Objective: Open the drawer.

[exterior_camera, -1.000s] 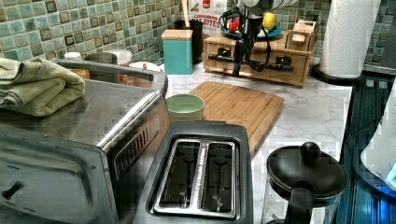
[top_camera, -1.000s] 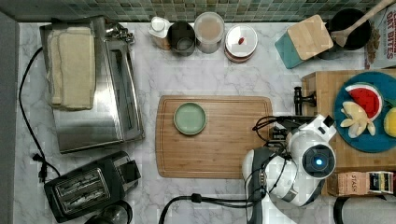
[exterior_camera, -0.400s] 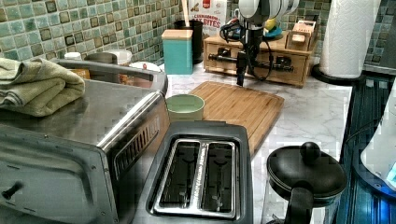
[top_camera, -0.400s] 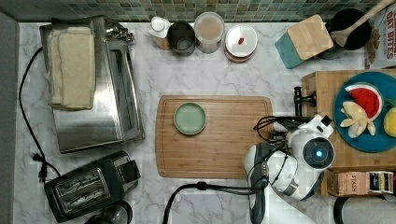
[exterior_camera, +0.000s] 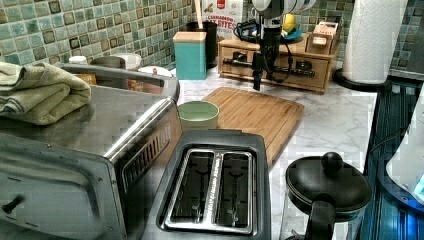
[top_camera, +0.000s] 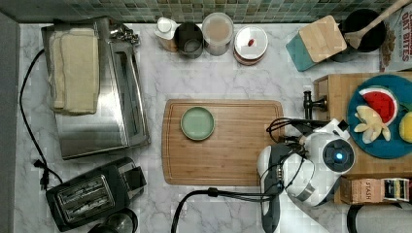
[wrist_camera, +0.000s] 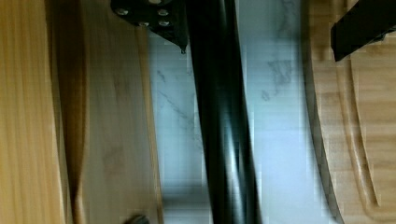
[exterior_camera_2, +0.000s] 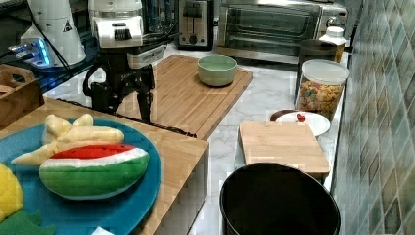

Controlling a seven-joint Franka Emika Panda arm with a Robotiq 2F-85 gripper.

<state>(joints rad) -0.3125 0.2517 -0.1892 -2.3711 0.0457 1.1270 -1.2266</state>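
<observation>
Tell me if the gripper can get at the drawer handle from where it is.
Probably yes. The gripper hangs over the handle, and the wrist view shows open jaws either side of the bar, with bare counter beneath and nothing between.

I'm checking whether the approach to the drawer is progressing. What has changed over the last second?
The gripper has come down only a little in front of the drawer, where it was already at about the level of its black bar handle, which now lies between the fingers. Nothing is gripped yet, and the drawer is closed as before. The cutting board and green bowl have not moved.
</observation>
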